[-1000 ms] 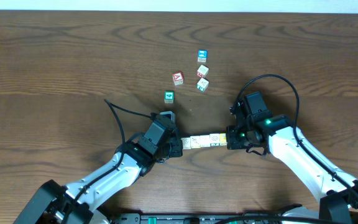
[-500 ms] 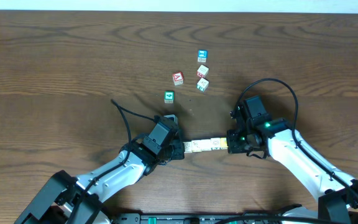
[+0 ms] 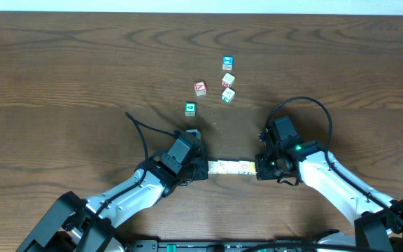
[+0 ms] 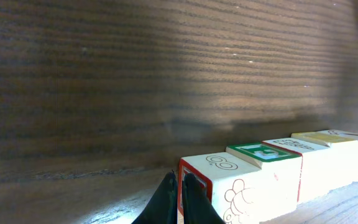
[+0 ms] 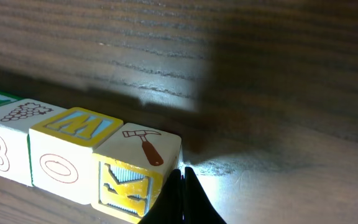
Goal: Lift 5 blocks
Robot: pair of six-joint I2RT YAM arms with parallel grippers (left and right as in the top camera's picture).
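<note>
Blocks [image 3: 231, 166] form a left-right row pressed end-on between closed left pincer [image 4: 178, 188] and closed right pincer [image 5: 182, 190].

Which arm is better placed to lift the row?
Neither alone: the left arm's shut jaws meet one end of the row of small wooden alphabet cubes, the right arm's the other; both should probably rise together.

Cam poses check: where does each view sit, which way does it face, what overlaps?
Overhead: fixed above the table, looking straight down; both arms show, left gripper and right gripper at the ends of the row of blocks, loose cubes beyond.
Left wrist: low at the row's left end, facing along it; own shut fingertips at bottom.
Right wrist: low at the right end, facing back along it; own shut fingertips at bottom.
Shared: both wrist views see the same row from opposite ends.
</note>
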